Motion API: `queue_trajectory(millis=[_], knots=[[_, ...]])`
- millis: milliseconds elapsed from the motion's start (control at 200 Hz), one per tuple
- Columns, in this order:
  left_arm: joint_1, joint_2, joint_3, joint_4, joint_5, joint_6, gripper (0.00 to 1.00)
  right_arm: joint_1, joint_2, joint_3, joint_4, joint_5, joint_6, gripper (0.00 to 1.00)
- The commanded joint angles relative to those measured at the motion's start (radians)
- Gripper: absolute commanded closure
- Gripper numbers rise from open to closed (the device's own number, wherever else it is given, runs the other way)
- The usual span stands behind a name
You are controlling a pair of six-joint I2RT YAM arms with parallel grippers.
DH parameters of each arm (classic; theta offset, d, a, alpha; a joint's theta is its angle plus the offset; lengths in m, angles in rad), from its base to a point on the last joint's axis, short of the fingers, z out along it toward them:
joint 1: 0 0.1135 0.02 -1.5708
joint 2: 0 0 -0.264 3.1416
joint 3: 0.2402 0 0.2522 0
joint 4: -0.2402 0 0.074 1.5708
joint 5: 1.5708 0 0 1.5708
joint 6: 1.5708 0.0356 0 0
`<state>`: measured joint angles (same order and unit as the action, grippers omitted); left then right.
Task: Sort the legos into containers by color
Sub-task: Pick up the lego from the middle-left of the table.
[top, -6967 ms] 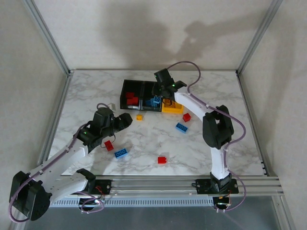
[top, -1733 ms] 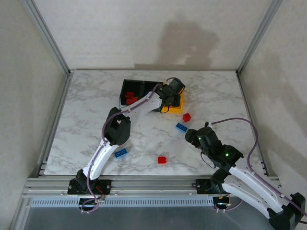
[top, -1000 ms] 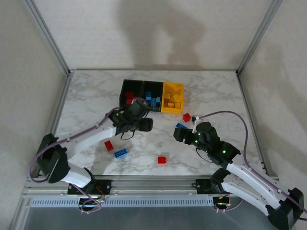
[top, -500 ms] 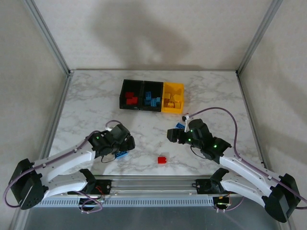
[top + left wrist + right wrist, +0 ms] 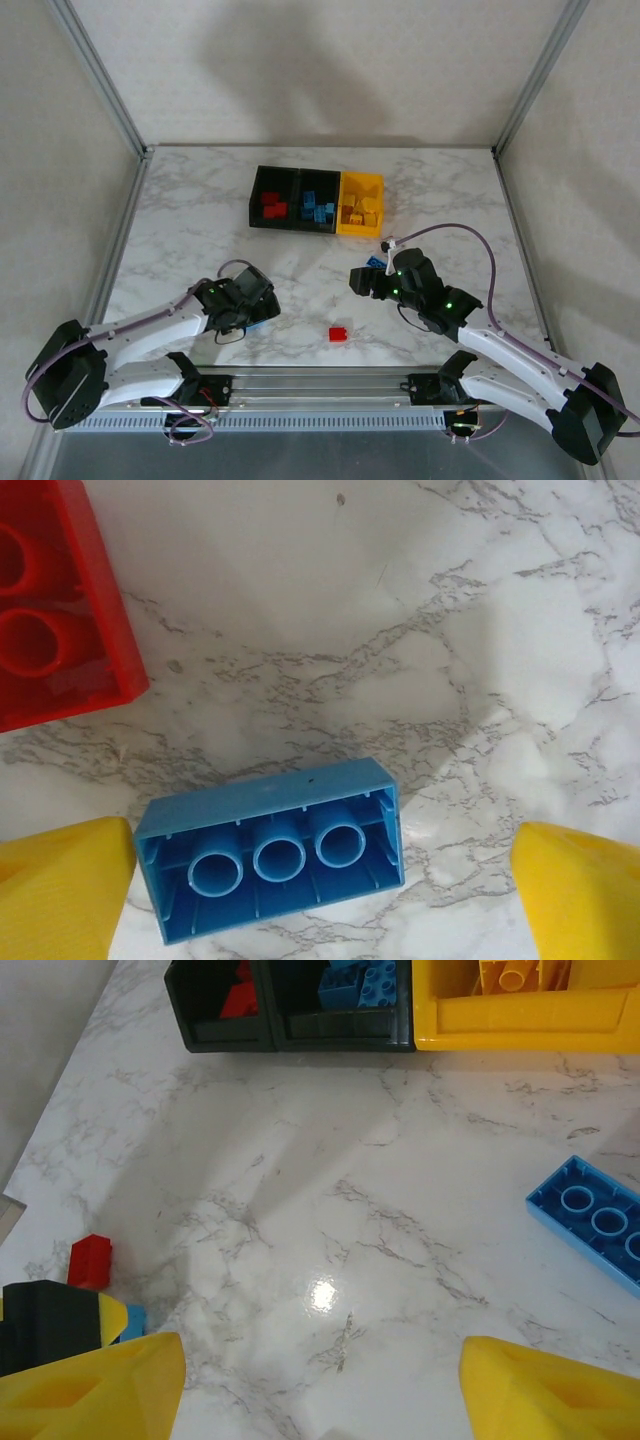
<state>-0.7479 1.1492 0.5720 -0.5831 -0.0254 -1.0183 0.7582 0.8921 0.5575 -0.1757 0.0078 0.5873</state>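
Observation:
My left gripper [image 5: 320, 905] is open, its yellow fingertips [image 5: 60, 890] straddling a blue lego [image 5: 270, 865] that lies studs-down on the table. A red lego [image 5: 50, 610] lies just beyond it. From above, the left gripper [image 5: 260, 308] covers most of that blue lego [image 5: 260, 325]. My right gripper [image 5: 320, 1390] is open over bare marble, with a second blue lego [image 5: 595, 1225] to its right. From above, the right gripper [image 5: 360, 281] sits mid-table. The containers stand in a row: a black bin [image 5: 272, 200] with red legos, a black bin [image 5: 318, 203] with blue ones, and a yellow bin [image 5: 360, 208] with yellow ones.
A loose red lego [image 5: 338, 334] lies near the front edge between the arms. The right wrist view shows the red lego [image 5: 90, 1260] beside the left gripper's black and yellow finger [image 5: 50, 1325]. A metal rail [image 5: 320, 385] runs along the table's near edge.
The left arm came back from the bins to the near-left blue lego and settled lower over it. The right gripper moved to mid-table and has barely shifted in the last half second.

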Motion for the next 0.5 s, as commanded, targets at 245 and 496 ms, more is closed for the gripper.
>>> queue_trajectory(millis=[245, 496], knots=[[0.007, 0.073, -0.008, -0.004, -0.01, 0.024, 0.24, 0.009, -0.022, 0.001, 0.004, 0.053, 0.012, 0.28], [0.005, 0.1, 0.004, 0.004, -0.004, 0.042, 0.48, 0.01, -0.038, -0.01, 0.001, 0.067, 0.022, 0.28]])
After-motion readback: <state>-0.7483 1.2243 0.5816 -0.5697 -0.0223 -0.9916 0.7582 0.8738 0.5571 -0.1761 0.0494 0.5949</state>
